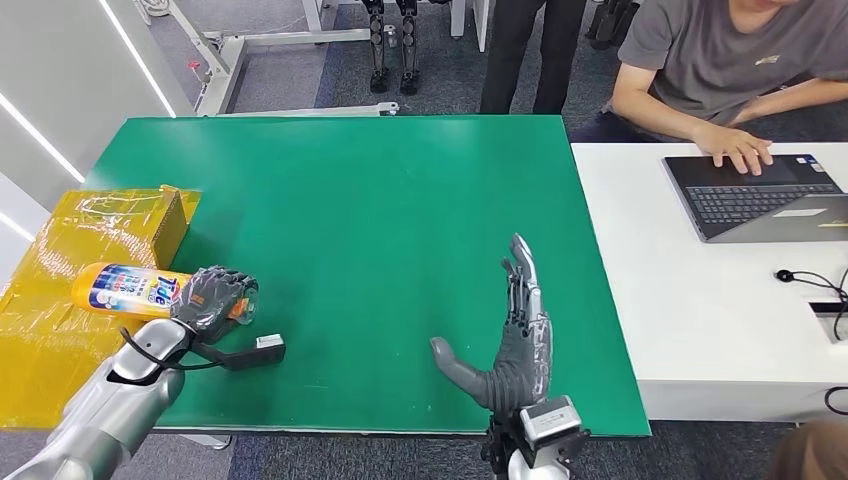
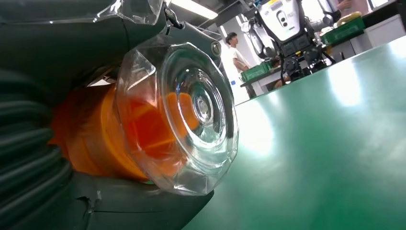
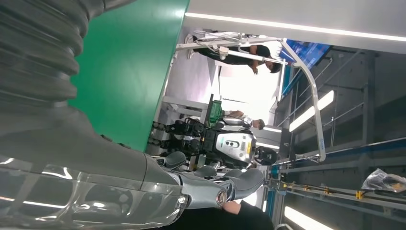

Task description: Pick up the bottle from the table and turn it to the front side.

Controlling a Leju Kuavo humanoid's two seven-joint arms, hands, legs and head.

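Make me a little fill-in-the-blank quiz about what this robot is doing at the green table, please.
1. The robot's left hand grips an orange ____ with a clear cap.
2. The right hand holds nothing, its fingers stretched out over the ____ table.
3. A person sits at the white table with a hand on a ____.

Missing words: bottle; green; laptop

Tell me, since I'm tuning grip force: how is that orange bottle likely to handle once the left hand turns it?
The bottle looks like smooth, glossy plastic, so it may slip within the left hand. Its round body, lying on its side, would probably roll if released on the green table. The clear cap end looks rigid, so it probably won't flex much.
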